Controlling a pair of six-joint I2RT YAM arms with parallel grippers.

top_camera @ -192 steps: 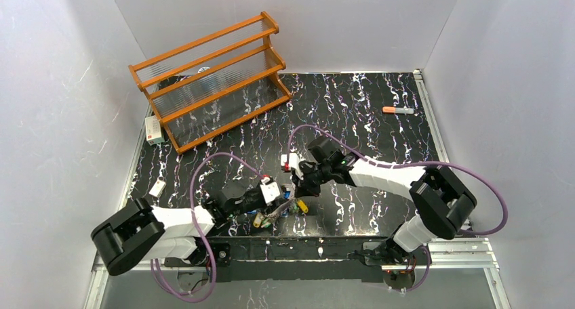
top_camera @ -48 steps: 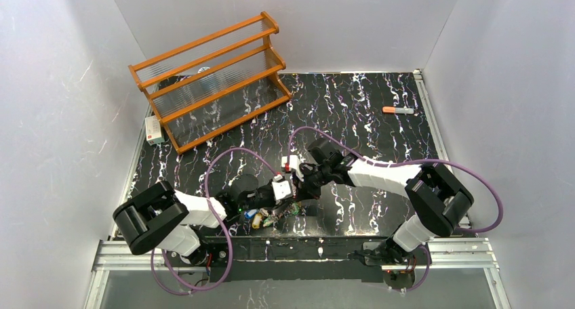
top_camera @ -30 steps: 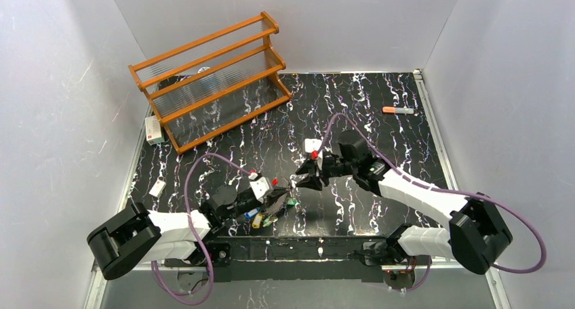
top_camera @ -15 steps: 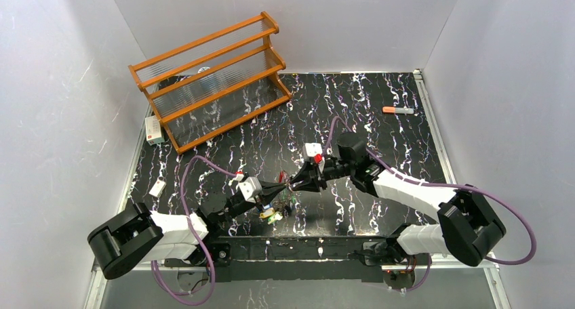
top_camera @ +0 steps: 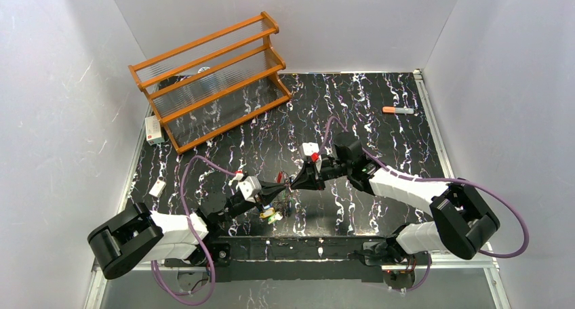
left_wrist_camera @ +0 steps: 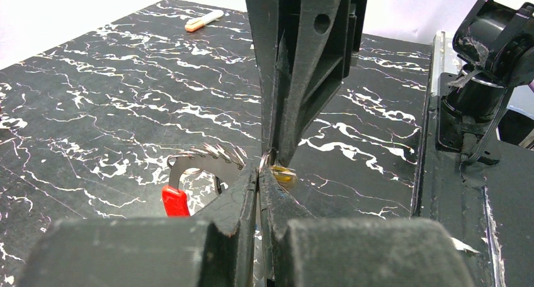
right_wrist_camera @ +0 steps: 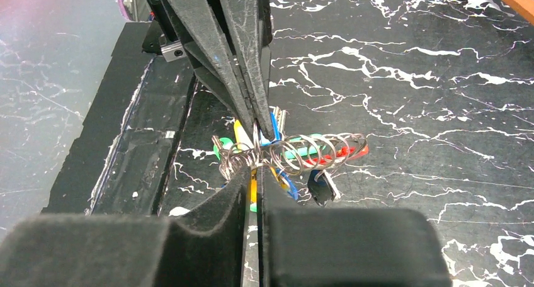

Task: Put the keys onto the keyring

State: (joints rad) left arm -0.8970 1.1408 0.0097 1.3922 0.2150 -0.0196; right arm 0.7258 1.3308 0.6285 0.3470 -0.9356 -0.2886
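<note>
Top view: finds left gripper [top_camera: 276,189] and right gripper [top_camera: 295,182] nose to nose at lower centre, keys [top_camera: 271,215] dangling just beneath. Left wrist: shows both pinched shut on keyring [left_wrist_camera: 217,153] (coil trailing left). Right wrist: lays its long axis left-right across mid-frame.

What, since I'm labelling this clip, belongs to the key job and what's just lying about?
Job: keyring, keys, left gripper, right gripper, both pinched shut at the ring.
Lying about: wooden rack, orange-capped marker, small white box, small white item.
</note>
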